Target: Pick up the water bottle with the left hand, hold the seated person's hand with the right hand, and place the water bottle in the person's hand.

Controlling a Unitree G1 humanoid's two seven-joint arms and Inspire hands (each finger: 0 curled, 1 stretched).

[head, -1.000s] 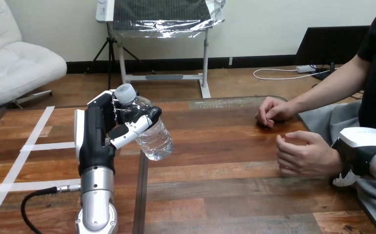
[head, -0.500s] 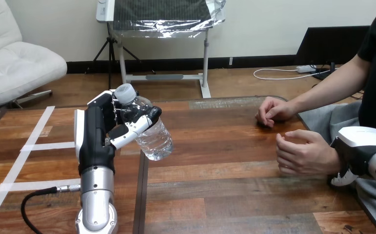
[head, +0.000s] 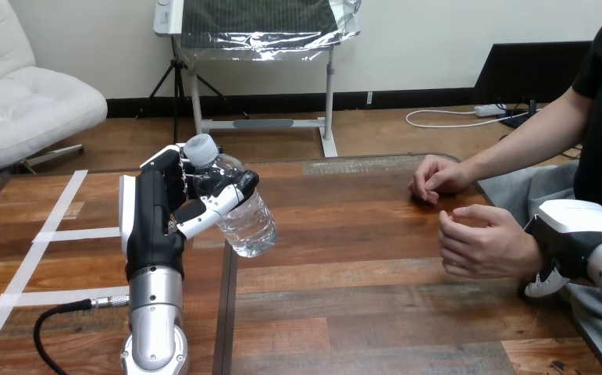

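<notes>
Head view: the water bottle (head: 249, 225) is off the table (head: 360, 312), gripped in the left hand (head: 155, 219) over the table's left half. The fingers (head: 213, 201) and thumb are wrapped round the bottle's upper body just under the cap (head: 199, 147), so this hand is closed on the bottle and carries its weight. The bottle is tilted: its long axis runs from the cap, high and toward the far left, down to the base, which points right and toward the near edge.

The person's nearer hand (head: 481, 244) is lifted over the right side of the table, loosely curled with the fingers turned left toward the bottle. It lies well apart from the bottle, to the right and a little nearer the robot, with bare wood between them. The person's farther hand (head: 438, 176) rests as a loose fist on the table beyond it.

The right hand (head: 575, 230) sits just beside the wrist of the nearer hand, on its right, and appears to touch it. Whether it grips that wrist I cannot tell, since the person's hand covers the contact.

The handover seems to turn on carrying the bottle rightward, base first, into the curled palm. The left hand is the only one placed to do it.
</notes>
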